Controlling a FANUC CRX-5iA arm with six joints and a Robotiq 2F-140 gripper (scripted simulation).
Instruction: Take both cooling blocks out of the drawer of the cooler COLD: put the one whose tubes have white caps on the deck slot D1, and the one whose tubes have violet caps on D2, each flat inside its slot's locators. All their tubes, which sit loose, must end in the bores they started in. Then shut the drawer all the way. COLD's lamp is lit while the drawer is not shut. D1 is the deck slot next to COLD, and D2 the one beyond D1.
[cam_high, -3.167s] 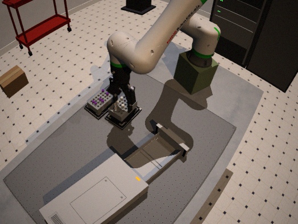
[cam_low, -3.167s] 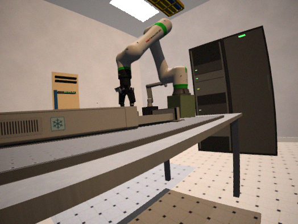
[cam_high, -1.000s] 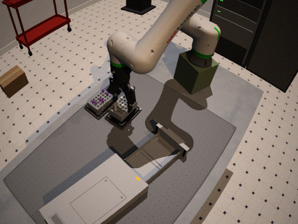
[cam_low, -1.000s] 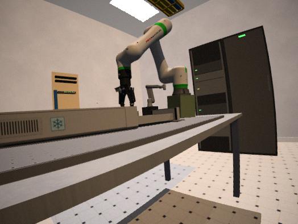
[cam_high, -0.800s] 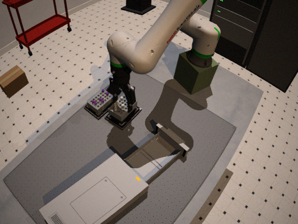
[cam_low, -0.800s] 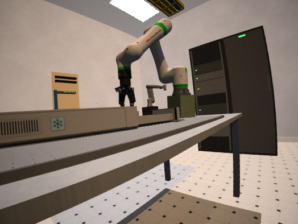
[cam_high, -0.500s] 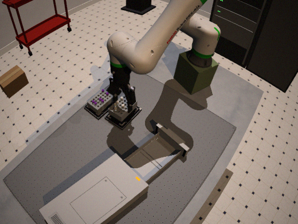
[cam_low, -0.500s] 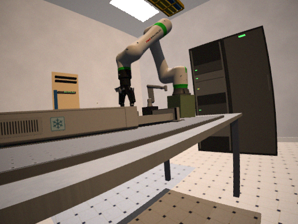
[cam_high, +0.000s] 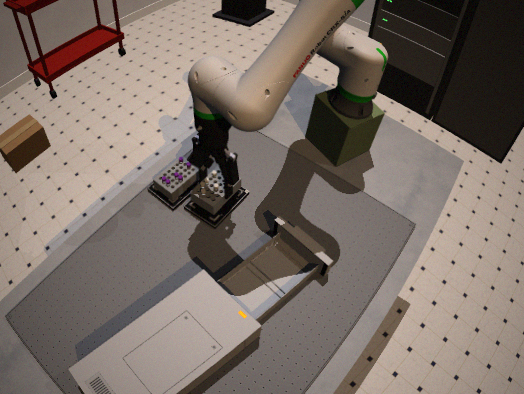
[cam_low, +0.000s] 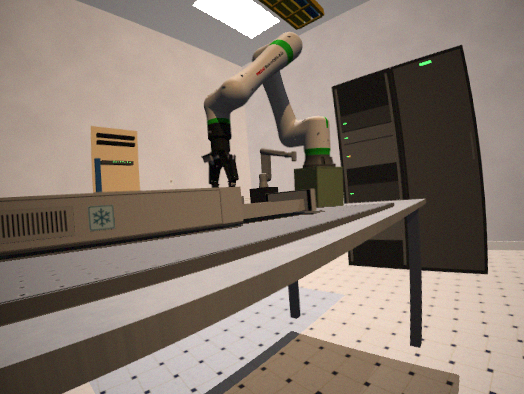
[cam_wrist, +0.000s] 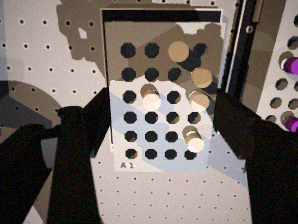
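My gripper (cam_high: 215, 189) (cam_low: 224, 185) (cam_wrist: 161, 102) is shut on the white-capped cooling block (cam_high: 206, 204) (cam_wrist: 150, 166), fingers on two opposite sides. The block looks level over slot D1 (cam_high: 215, 223); whether it rests fully down is unclear. Several white-capped tubes stand in its bores. The violet-capped block (cam_high: 166, 190) (cam_wrist: 290, 92) sits level in slot D2 (cam_high: 172, 206), with several tubes in its bores. The cooler COLD (cam_high: 150, 320) (cam_low: 165, 212) has its drawer (cam_high: 305, 241) (cam_low: 275, 208) pulled out, with no block visible inside. The lamp (cam_high: 242, 314) glows orange.
The arm's green pedestal (cam_high: 340, 130) (cam_low: 319, 186) stands at the back of the table. The two slots are close together, so the right finger in the wrist view is near the violet-capped block. The drawer's handle faces away from the cooler.
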